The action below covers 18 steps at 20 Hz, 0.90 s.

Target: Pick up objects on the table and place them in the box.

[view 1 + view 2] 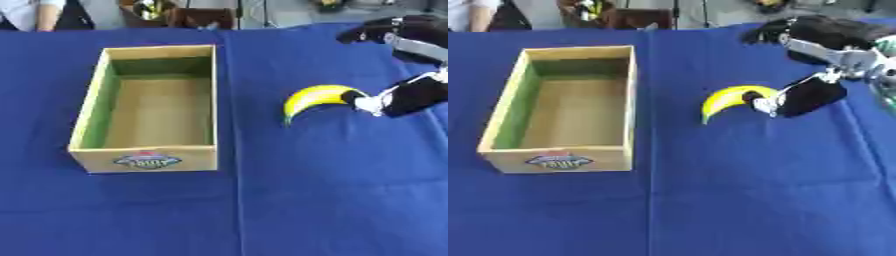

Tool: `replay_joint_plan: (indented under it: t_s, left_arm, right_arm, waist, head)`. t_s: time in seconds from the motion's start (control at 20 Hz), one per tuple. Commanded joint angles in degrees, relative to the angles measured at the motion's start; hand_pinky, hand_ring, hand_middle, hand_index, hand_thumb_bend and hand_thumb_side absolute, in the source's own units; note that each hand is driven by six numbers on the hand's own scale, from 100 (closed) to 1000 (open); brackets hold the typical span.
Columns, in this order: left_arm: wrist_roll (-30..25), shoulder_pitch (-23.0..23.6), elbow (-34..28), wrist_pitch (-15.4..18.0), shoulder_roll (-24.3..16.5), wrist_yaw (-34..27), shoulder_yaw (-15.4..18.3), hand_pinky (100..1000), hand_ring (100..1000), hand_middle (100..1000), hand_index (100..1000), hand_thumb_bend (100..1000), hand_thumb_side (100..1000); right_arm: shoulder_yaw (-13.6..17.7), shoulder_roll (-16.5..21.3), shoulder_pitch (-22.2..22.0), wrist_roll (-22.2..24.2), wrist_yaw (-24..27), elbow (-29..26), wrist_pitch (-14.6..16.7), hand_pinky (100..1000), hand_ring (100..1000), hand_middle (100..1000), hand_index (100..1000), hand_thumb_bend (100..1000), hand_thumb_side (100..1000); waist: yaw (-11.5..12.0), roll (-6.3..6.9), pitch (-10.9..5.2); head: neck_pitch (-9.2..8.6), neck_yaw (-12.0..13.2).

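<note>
**Right hand above the banana's right end, box waiting empty**

The right hand (807, 97) comes in from the right, and its dark thumb hovers over the right end of the banana (726, 100), not touching it. The banana lies on the blue tablecloth (710, 200), curved, tip pointing down and left, well apart from the cardboard box (144, 159) on the left side of the table.

As a judgement, the banana is light and fairly stiff, with a smooth skin that may slip and flesh that bruises when squeezed. Held at the stem end alone, it would likely swing or pivot; a hold nearer the thick middle, fingers across the curve, looks safer for the carry.

The box interior appears bare, but its near wall hides the closest strip of floor. The banana is touching the cloth. The left hand shows in neither view.
</note>
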<state>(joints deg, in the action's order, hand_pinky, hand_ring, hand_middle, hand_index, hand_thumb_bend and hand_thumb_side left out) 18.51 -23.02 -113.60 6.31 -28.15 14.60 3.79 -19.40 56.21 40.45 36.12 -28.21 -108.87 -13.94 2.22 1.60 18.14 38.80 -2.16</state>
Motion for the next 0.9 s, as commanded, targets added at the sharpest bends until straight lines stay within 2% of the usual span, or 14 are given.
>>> replay_joint_plan:
  t_s: [0.05, 0.2, 0.5, 0.8, 0.85, 0.9]
  left_arm:
    - [0.2, -0.7, -1.0, 0.1, -0.8, -0.3, 0.2, 657, 814, 906, 1000, 177, 1000]
    - [0.2, -1.0, -1.0, 0.2, -0.8, -0.4, 0.2, 657, 815, 907, 1000, 170, 1000]
    - [-0.2, -1.7, -1.0, 0.3, -0.6, -0.7, -0.1, 657, 815, 907, 1000, 156, 1000]
    - [-0.3, -2.1, -1.0, 0.3, -0.6, -0.8, -0.2, 658, 815, 906, 1000, 147, 1000]
    - [-0.3, -2.1, -1.0, 0.3, -0.6, -0.9, -0.2, 657, 815, 906, 1000, 146, 1000]
    - [-0.3, -2.2, -1.0, 0.3, -0.5, -0.9, -0.2, 657, 815, 906, 1000, 145, 1000]
  right_arm:
    - [1.3, 1.2, 1.2, 2.8, -1.2, -0.2, 0.3, 906, 931, 893, 1000, 284, 457]
    - [2.5, 2.8, -1.0, 3.7, -1.8, -1.7, 0.5, 906, 926, 883, 995, 315, 471]
    - [3.4, 4.4, -3.5, 2.6, -3.6, -3.6, 0.4, 900, 912, 842, 973, 369, 487]
    - [2.1, 3.4, -1.7, 2.1, -5.4, -0.1, 1.5, 898, 904, 826, 965, 358, 492]
    - [1.8, 3.1, -1.2, 2.0, -5.8, 0.7, 1.7, 897, 903, 824, 963, 296, 514]
    - [1.6, 2.7, -0.6, 1.8, -6.1, 1.5, 1.9, 897, 902, 823, 962, 342, 495]
  waist:
    - [0.1, -0.17, -0.72]
    - [0.1, -0.22, -0.28]
    - [0.6, -0.36, 0.34]
    - [1.1, -0.54, 0.73]
    - [1.1, -0.58, 0.76]
    - [1.2, -0.62, 0.79]
  head:
    - [0.90, 0.8]
    - [0.36, 0.9]
    - [-1.30, 0.4]
    - [-2.04, -1.0]
    - [-2.09, -1.5]
    - [-2.17, -1.9]
